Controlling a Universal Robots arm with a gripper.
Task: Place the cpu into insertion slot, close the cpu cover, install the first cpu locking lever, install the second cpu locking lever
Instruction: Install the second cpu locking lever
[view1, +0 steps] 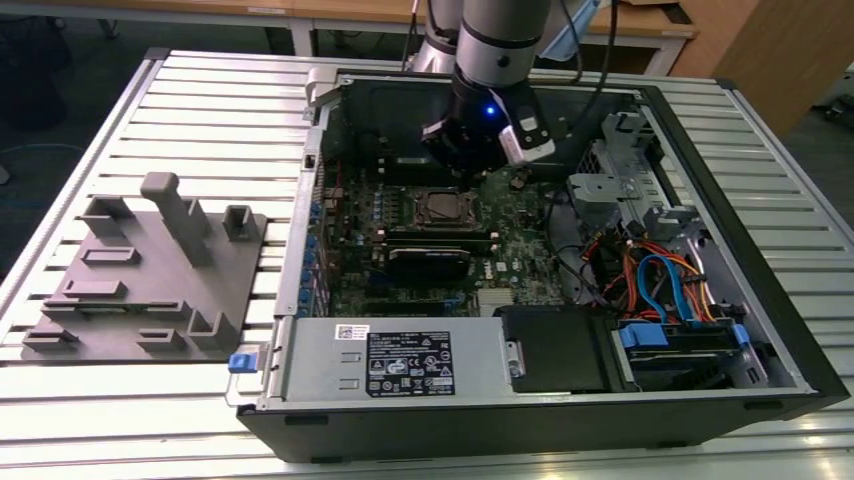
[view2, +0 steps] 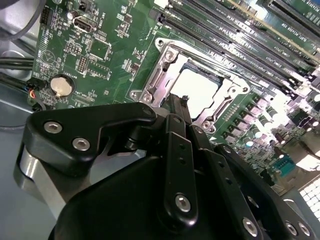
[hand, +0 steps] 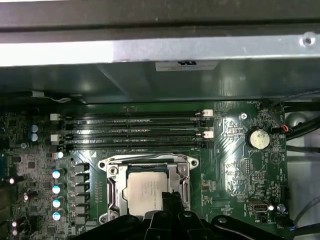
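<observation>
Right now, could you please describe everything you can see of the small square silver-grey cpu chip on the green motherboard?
The small flat square cpu with a dull silver-grey metal top lies flat in the square silvery-rimmed insertion slot on the green motherboard, beside the long black memory slots. The thin silvery metal cpu cover frame lies around its edges, leaving the top exposed. In both wrist views, the black gripper hides one edge; contact is unclear.

The cpu (hand: 146, 190) sits in the insertion slot (hand: 114, 192), cpu cover (hand: 185, 181) apparently closed.
</observation>
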